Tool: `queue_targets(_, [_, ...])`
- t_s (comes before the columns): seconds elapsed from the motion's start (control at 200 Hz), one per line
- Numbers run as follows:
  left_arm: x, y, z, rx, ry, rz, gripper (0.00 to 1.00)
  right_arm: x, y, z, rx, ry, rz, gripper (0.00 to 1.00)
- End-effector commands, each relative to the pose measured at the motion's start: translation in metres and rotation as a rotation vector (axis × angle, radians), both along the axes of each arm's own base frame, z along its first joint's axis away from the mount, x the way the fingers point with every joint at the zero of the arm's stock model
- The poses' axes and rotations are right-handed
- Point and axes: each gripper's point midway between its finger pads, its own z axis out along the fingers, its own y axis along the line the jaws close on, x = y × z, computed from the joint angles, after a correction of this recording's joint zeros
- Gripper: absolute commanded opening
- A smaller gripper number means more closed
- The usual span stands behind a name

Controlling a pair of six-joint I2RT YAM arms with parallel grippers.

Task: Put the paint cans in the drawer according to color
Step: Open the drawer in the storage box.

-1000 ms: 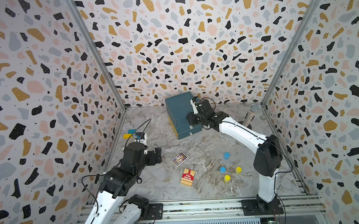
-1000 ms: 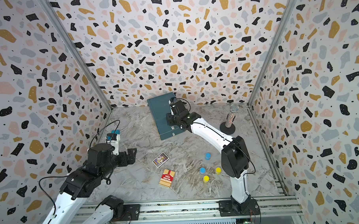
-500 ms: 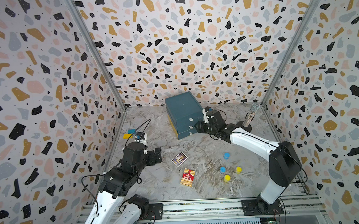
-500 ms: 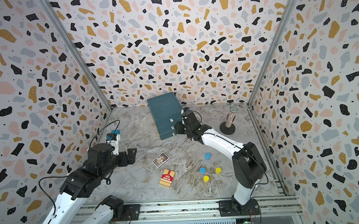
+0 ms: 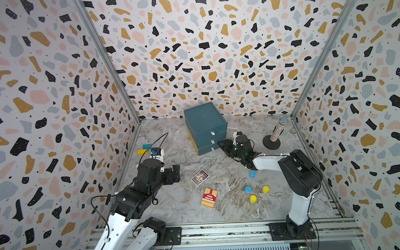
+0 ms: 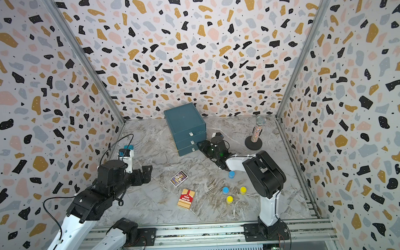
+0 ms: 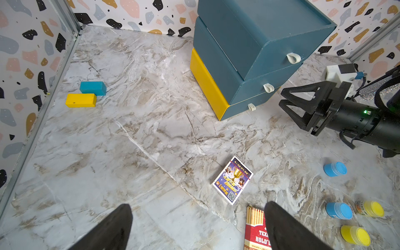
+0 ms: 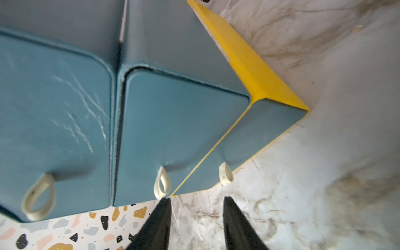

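While the left end effector [image 7: 198, 206] hangs open over the table [image 7: 151, 134], the right end effector [image 8: 196, 199], open and empty, sits just beside the drawer's [image 8: 184, 129] lower pull tabs [image 8: 162, 184].

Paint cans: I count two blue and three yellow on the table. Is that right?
Not quite. There are two yellow cans on the table, not three. The count of two blue cans is right. The left wrist view shows all four.
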Motion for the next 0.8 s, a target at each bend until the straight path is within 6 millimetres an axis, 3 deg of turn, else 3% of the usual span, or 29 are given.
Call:
queue_targets(0.0, [0.004, -0.002, 0.005, -0.011, -0.030, -0.004, 0.98, 0.008, 0.015, 0.046, 0.112, -0.074, 0.001, 0.45])
queue_targets(0.566, [0.004, -0.002, 0.005, -0.011, -0.031, -0.005, 0.98, 0.006, 0.035, 0.029, 0.128, -0.013, 0.012, 0.44])
queue_targets(0.796, [0.004, -0.002, 0.006, -0.011, -0.034, -0.005, 0.98, 0.007, 0.040, 0.026, 0.143, -0.004, 0.014, 0.39])
